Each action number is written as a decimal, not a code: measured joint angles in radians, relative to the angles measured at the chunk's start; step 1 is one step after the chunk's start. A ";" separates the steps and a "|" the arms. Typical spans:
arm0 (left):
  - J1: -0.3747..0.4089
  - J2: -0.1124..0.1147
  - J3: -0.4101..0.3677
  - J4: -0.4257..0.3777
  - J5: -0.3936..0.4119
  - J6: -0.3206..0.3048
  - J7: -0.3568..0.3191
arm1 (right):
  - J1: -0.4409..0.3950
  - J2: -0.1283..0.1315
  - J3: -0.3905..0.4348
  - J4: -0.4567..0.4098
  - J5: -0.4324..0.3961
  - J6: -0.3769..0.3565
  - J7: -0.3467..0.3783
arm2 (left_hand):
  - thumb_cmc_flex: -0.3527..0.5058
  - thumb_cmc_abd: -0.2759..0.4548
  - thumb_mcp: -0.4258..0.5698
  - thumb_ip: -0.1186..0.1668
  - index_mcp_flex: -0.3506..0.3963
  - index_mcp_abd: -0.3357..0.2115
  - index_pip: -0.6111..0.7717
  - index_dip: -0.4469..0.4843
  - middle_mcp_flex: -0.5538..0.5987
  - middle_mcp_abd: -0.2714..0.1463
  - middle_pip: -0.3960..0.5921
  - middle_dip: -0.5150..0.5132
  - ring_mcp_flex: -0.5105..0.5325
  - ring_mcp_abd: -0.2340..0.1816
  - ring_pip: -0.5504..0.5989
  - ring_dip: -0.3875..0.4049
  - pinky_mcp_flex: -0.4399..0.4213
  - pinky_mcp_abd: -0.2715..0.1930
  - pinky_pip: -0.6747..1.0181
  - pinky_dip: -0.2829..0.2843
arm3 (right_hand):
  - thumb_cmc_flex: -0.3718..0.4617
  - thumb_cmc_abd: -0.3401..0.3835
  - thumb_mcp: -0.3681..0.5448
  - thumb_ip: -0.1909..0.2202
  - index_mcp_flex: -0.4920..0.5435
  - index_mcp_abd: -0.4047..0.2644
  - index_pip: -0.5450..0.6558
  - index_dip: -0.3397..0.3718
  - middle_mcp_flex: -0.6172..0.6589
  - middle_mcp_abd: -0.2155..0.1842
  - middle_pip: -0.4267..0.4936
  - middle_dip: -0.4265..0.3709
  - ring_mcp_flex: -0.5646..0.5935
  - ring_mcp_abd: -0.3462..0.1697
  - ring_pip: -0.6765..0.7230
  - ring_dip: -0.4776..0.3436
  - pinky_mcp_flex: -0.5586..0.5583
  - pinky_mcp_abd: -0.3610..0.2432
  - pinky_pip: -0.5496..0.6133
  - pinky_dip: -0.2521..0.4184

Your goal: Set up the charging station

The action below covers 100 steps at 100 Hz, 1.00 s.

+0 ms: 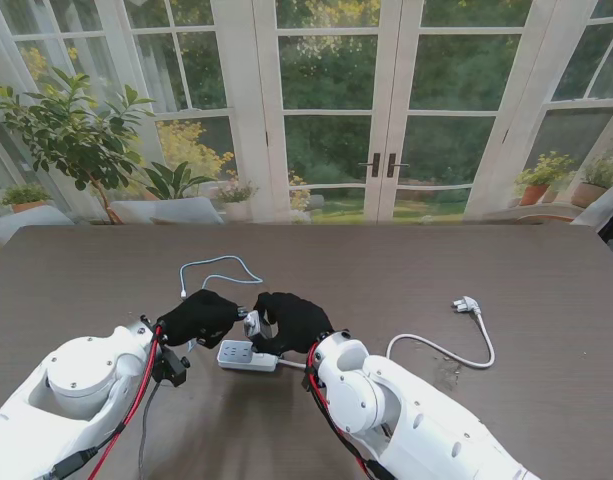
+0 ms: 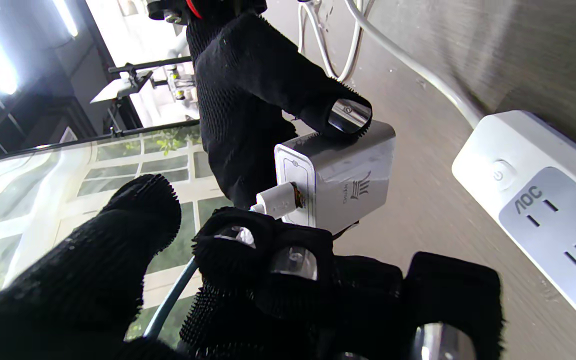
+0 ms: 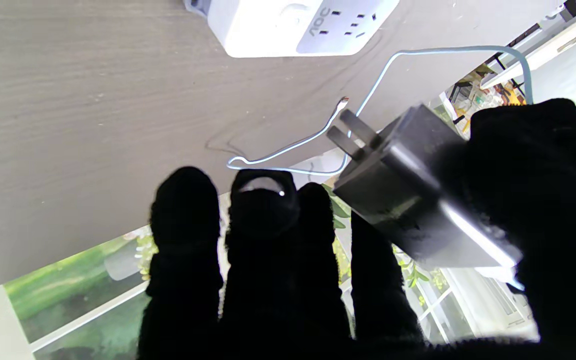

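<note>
The charger (image 2: 340,182) is gripped by the gloved right hand, left hand (image 1: 198,316) on the cable plug, above the power strip (image 1: 248,355), prongs uninserted.

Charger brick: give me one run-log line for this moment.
charger brick: held off table, cable plugged in | left hand: on cable plug | right hand: on brick | power strip: on table, sockets empty | prongs: not inserted

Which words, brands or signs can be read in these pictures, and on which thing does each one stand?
"AOC": on the white power strip, beside its sockets; it shows also in the right wrist view.
Power sign: on the power strip's round button.
Logo and small print on the charger: too blurred to read.
</note>
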 measured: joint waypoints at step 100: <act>0.000 0.013 -0.001 -0.021 -0.002 0.025 -0.038 | 0.015 -0.031 -0.020 0.053 0.018 -0.065 -0.087 | 0.000 0.042 -0.062 0.000 0.002 -0.002 -0.018 -0.029 0.001 -0.002 -0.022 -0.008 0.000 0.012 -0.007 -0.567 0.000 -0.007 0.000 -0.127 | 0.093 -0.193 0.024 -0.202 0.239 0.022 0.000 -0.272 0.646 -0.052 -0.102 0.017 0.183 -0.009 0.182 0.000 0.315 0.031 0.037 -0.020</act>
